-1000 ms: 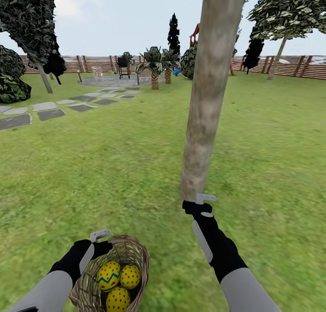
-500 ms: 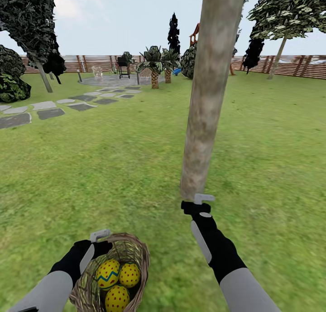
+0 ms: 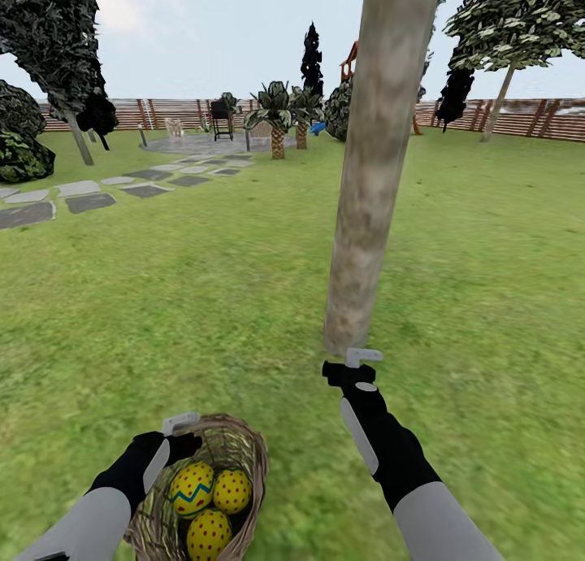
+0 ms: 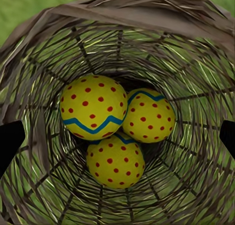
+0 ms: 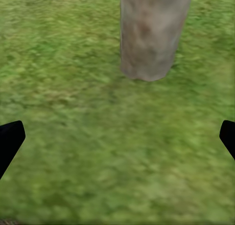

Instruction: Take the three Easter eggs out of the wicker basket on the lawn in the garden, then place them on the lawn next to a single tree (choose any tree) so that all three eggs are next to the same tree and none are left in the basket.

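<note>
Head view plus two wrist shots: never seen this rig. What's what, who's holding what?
It is a simulated two-armed robot standing on a lawn. The wide picture comes from a camera on its head, looking down over both arms. The other two come from cameras by each gripper, looking along its fingers.

The left gripper is at the rim of a wicker basket; whether it grips the basket is unclear. Its camera looks straight into the basket, where three yellow eggs with red dots lie touching each other.

The right gripper is open and empty, above the grass near the foot of a tree trunk.
</note>
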Tool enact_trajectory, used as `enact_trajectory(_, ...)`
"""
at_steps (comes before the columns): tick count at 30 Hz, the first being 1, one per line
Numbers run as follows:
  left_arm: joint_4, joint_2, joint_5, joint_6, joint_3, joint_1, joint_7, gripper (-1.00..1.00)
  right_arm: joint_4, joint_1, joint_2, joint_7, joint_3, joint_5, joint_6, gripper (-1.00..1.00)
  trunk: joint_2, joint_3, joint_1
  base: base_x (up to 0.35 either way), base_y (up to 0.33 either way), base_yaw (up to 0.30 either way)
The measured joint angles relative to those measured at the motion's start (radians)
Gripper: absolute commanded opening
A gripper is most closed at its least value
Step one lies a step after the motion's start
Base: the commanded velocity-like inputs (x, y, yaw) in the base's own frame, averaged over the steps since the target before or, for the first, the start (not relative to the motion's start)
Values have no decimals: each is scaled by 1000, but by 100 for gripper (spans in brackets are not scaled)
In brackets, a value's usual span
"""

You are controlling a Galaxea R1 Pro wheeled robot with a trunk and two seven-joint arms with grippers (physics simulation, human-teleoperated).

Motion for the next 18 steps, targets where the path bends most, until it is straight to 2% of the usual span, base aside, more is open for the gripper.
enact_trajectory(18,0,1,0,-23,0,0,1,100,1,0,-1,0,-1,-1,-2,100,-126,-56,69,0,0,0)
